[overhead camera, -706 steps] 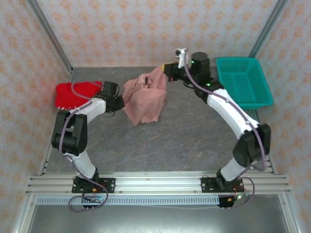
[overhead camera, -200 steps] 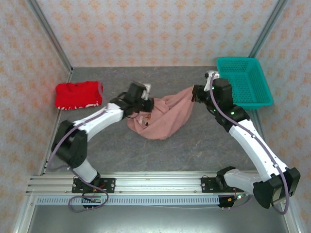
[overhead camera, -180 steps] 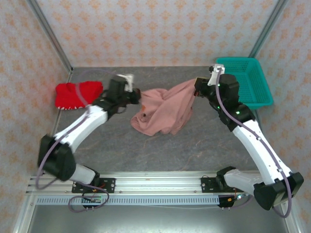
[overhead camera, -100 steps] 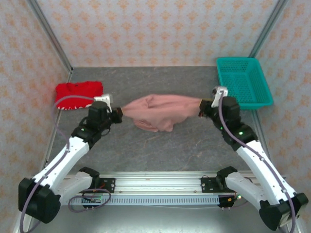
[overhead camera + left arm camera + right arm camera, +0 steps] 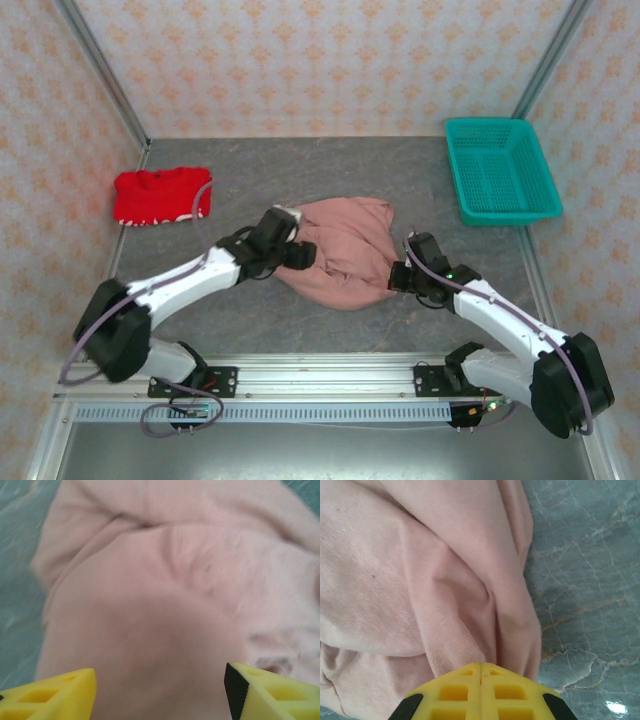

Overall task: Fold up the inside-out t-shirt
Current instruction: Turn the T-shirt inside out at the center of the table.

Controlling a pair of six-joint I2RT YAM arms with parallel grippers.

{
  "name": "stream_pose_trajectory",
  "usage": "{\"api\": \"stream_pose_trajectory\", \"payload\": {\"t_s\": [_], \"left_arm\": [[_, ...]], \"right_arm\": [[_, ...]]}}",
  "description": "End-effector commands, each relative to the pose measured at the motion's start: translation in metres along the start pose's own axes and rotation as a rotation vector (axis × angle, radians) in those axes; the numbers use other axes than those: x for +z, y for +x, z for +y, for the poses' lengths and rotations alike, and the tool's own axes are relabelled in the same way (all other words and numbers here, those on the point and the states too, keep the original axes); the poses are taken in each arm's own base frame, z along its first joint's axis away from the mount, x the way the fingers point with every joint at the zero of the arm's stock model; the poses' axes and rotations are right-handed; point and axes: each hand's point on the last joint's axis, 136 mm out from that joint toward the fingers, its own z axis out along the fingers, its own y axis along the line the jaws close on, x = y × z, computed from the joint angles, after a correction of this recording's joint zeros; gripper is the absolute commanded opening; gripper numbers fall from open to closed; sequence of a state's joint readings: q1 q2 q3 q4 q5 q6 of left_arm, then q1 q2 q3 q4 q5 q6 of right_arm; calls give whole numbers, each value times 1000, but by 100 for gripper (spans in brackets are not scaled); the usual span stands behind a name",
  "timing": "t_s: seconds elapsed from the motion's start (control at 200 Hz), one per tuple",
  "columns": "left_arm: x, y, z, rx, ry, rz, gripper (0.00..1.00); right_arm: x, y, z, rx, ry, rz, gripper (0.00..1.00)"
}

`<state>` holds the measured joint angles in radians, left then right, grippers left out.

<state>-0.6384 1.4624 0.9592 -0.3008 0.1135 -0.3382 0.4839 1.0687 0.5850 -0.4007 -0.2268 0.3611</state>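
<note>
Pink inside-out t-shirt [image 5: 345,255] bunched on tabletop [image 5: 300,180]; R end effector [image 5: 481,672] clamps its edge, prob. for spreading; L end effector [image 5: 159,677] apart.

Top view: bright, even, soft shadows under arms.
Left wrist: t-shirt [image 5: 165,605] blurred, out of focus.
Right wrist: sharp; small glare spot on worktop [image 5: 590,630].
</note>
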Motion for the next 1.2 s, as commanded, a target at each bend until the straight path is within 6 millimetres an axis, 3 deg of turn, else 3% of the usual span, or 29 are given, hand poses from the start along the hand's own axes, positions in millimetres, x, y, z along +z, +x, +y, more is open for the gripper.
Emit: {"api": "stream_pose_trajectory", "payload": {"t_s": [0.0,0.05,0.115,0.245,0.3,0.33,0.365,0.415,0.52,0.601,0.686,0.741,0.786,0.861,0.986,1.116,1.196], "left_arm": [[25,7,4,108,-82,117,67],[34,18,1,110,-63,177,58],[34,29,0,95,-46,209,36],[7,23,5,-5,38,82,1],[-2,21,8,-65,93,23,0],[-5,17,9,-86,114,-8,0],[-7,17,11,-101,123,-25,0],[-8,17,16,-117,117,-34,0],[-7,21,20,-123,116,-22,0],[-8,21,23,-125,108,-22,0],[-10,20,26,-132,103,-25,0],[-14,17,28,-134,102,-42,0],[-19,14,30,-137,105,-68,0],[-31,5,27,-140,147,-142,0],[-68,-23,20,-158,232,-306,0],[-114,-50,20,-194,273,-454,0],[-139,-62,26,-208,265,-501,0]], "right_arm": [[-13,-20,-3,-57,73,-58,5],[-21,-31,-5,-82,106,-94,16],[-33,-47,5,-152,94,-149,33],[-45,-57,70,-411,-69,-277,54],[-36,-52,95,-474,-150,-268,59],[-26,-47,105,-504,-178,-228,62],[-13,-42,115,-533,-202,-180,72],[5,-36,128,-578,-227,-122,76],[35,-35,147,-621,-241,-84,71],[54,-40,153,-642,-220,-57,47],[57,-51,157,-632,-205,-50,14],[38,-67,158,-586,-236,-87,0],[15,-84,159,-512,-310,-136,0],[-43,-112,168,-365,-508,-241,0],[-123,-136,177,-272,-693,-356,0],[-167,-153,170,-248,-709,-414,0],[-182,-155,168,-300,-671,-418,0]]}}
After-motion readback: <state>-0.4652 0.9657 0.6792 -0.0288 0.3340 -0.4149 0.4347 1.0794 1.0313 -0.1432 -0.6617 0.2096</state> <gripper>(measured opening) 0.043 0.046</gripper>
